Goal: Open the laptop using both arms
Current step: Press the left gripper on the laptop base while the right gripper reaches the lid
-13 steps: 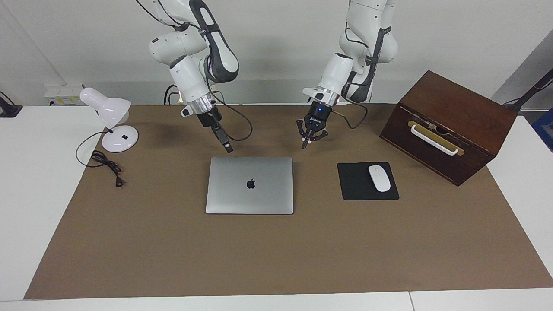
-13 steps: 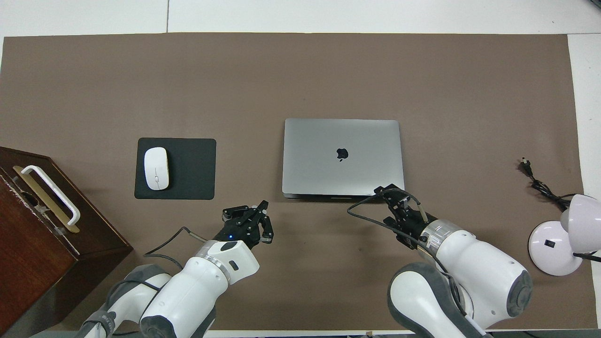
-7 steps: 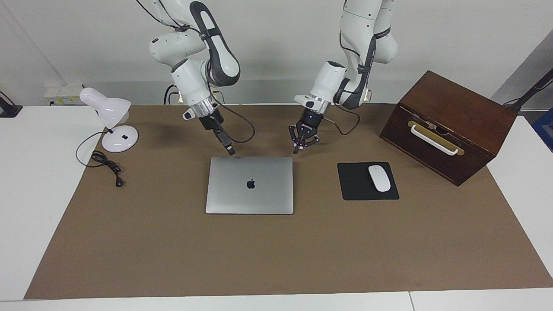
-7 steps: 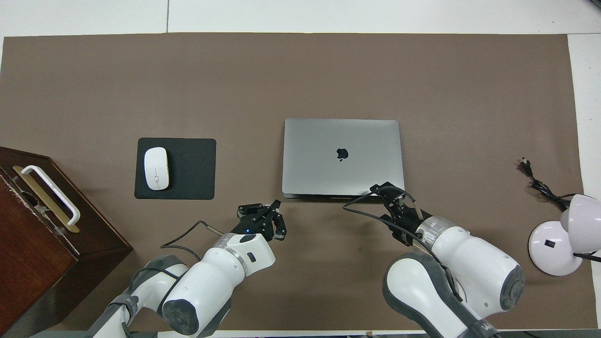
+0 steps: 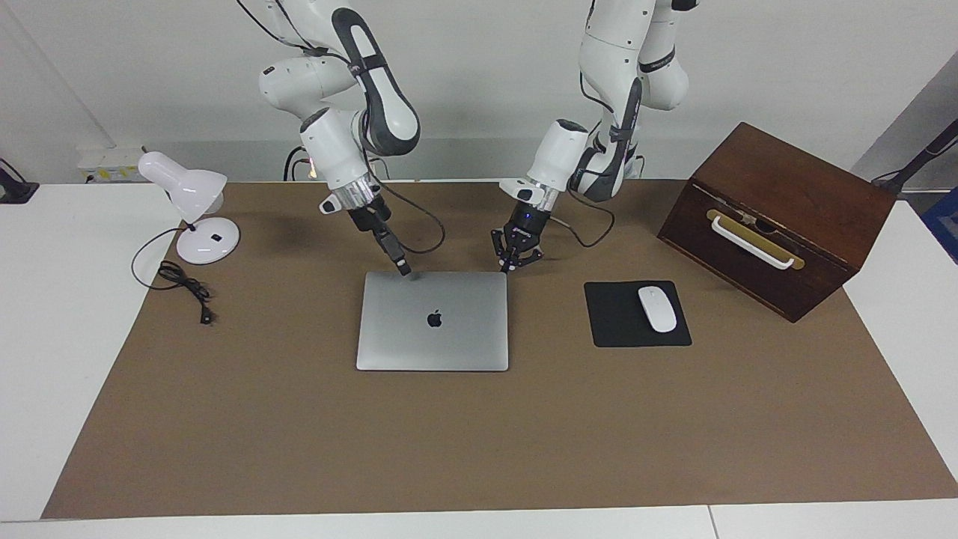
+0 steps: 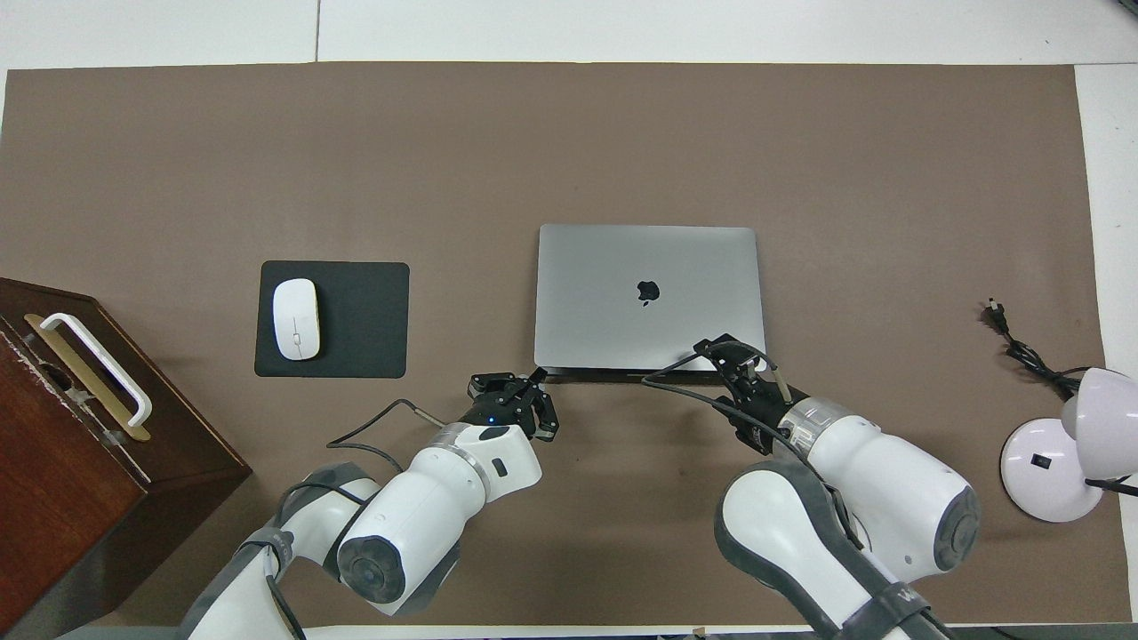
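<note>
The silver-grey laptop (image 5: 456, 340) lies closed and flat on the brown mat, apple logo up; it also shows in the overhead view (image 6: 605, 267). My right gripper (image 5: 404, 269) is open. Its tip is at the laptop's edge nearest the robots, toward the right arm's end, and it also shows from overhead (image 6: 722, 348). My left gripper (image 5: 515, 260) is shut. It is low at the laptop's corner nearest the robots, toward the left arm's end, and it shows from overhead (image 6: 524, 391) too. I cannot tell whether either gripper touches the laptop.
A white mouse (image 5: 656, 308) lies on a black mouse pad (image 5: 614, 326) beside the laptop, toward the left arm's end. A brown wooden box (image 5: 778, 217) with a white handle stands past it. A white desk lamp (image 5: 196, 213) and its cord (image 5: 183, 283) are at the right arm's end.
Both grippers have come down and moved toward the laptop's edge nearest the robots. The left gripper has shifted toward the laptop's corner. The laptop has not moved.
</note>
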Motion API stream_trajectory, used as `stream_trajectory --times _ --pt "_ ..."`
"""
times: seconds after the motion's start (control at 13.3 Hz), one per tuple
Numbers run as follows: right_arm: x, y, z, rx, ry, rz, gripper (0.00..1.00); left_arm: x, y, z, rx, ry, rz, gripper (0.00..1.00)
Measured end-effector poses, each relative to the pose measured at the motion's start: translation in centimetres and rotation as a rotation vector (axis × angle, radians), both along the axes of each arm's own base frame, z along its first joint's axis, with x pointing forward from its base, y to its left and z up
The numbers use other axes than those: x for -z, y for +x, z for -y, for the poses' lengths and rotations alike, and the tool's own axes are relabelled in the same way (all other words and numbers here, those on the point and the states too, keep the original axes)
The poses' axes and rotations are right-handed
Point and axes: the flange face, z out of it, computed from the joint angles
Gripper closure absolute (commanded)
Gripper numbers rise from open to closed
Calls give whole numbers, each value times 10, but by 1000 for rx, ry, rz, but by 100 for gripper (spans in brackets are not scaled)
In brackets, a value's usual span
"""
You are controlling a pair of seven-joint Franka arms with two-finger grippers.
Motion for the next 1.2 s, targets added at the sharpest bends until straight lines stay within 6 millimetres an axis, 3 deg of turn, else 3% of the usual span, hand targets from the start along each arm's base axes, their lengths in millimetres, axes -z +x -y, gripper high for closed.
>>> stream_trajectory --times 1.2 --pt "-1 33 2 2 -15 35 0 12 20 9 49 39 35 100"
